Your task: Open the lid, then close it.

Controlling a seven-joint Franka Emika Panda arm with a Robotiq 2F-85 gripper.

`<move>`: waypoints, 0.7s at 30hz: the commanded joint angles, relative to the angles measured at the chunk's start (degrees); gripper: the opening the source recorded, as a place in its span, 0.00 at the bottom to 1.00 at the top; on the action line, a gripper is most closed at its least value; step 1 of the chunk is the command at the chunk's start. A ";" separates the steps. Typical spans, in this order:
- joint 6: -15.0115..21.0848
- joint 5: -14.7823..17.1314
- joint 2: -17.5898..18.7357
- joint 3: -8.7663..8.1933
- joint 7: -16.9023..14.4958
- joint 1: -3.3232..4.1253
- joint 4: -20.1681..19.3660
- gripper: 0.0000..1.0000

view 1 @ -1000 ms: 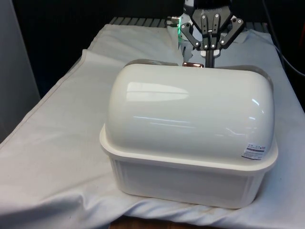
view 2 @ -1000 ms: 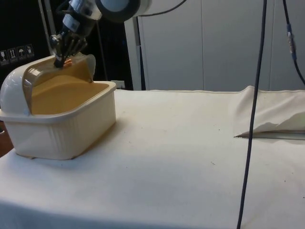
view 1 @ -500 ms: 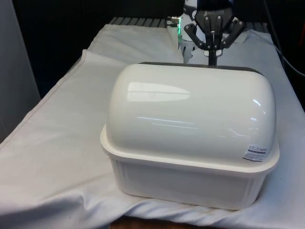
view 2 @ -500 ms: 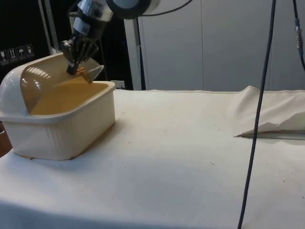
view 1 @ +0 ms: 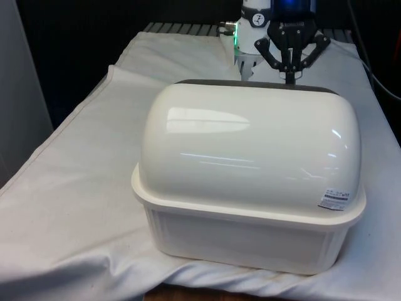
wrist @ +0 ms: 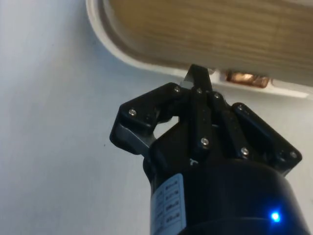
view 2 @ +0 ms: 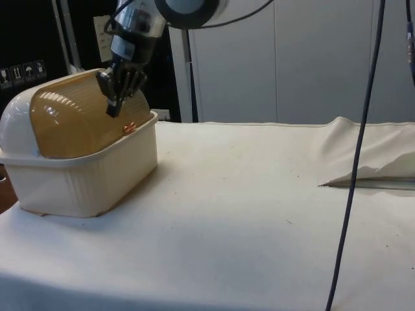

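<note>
At the table's near end stands the bread box, its solid white back turned to the front view, so the roll lid faces the far side, toward the arm. In the side view the tan ribbed lid is drawn down almost to the box's rim, its copper handle just above the edge. The gripper, fingers pressed together, has its tip off to one side of the handle, clear of the lid and no longer pushing it.
</note>
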 commanded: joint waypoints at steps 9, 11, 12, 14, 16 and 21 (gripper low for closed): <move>-2.81 0.17 -3.50 1.15 0.97 0.17 -4.24 0.00; -3.15 0.11 -3.90 1.20 0.97 0.17 -4.70 0.00; -3.50 0.11 -4.35 1.32 1.03 0.17 -5.10 0.00; -4.18 0.17 -5.44 1.55 1.03 0.17 -6.07 0.00; -5.21 0.00 -7.16 1.83 0.97 0.17 -7.28 0.00; -6.42 -0.52 -9.57 2.06 0.86 0.11 -8.82 0.00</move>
